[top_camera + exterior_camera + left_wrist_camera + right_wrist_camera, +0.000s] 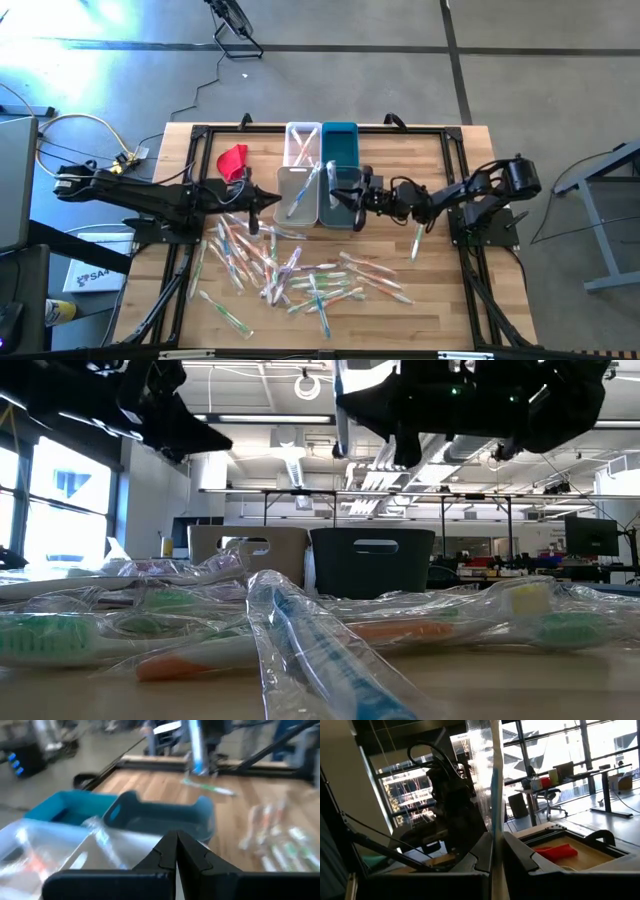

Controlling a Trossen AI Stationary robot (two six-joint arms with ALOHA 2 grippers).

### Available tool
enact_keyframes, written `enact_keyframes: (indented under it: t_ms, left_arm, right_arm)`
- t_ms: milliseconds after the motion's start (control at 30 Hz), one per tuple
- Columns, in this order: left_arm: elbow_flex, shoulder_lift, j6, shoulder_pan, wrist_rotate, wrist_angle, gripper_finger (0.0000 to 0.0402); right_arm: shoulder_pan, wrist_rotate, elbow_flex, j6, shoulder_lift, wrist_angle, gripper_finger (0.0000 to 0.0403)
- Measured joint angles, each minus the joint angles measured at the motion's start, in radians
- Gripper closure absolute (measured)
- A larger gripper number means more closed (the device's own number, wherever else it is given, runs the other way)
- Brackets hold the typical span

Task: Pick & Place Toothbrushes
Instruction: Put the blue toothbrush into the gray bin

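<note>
Gripping wrapped toothbrush (492,795) upright: right tool (357,199) over teal bin (341,196) | left tool (277,201) closed, empty

A wooden table (445,300) with a black frame carries four small bins (316,170) grouped at its far middle, two white and two teal. A red cloth (233,160) lies just beside them. Many wrapped toothbrushes (300,278) lie scattered across the near half.
</note>
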Motion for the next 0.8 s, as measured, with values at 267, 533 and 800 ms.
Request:
enact_keyframes:
  t_ms: [267, 533, 800]
  left_arm:
    - [-0.008, 0.079, 0.113, 0.080, 0.252, 0.195, 0.0401]
    - [-0.009, 0.177, 0.096, 0.247, 0.511, 0.367, 0.0401]
    - [0.003, 0.279, 0.087, 0.282, 0.521, 0.526, 0.0401]
  right_arm:
    - [0.009, -0.001, 0.052, -0.051, 0.000, -0.075, 0.0388]
    - [0.005, 0.030, 0.055, -0.071, 0.000, -0.134, 0.0388]
    - [0.004, 0.035, 0.054, -0.095, 0.000, -0.170, 0.0388]
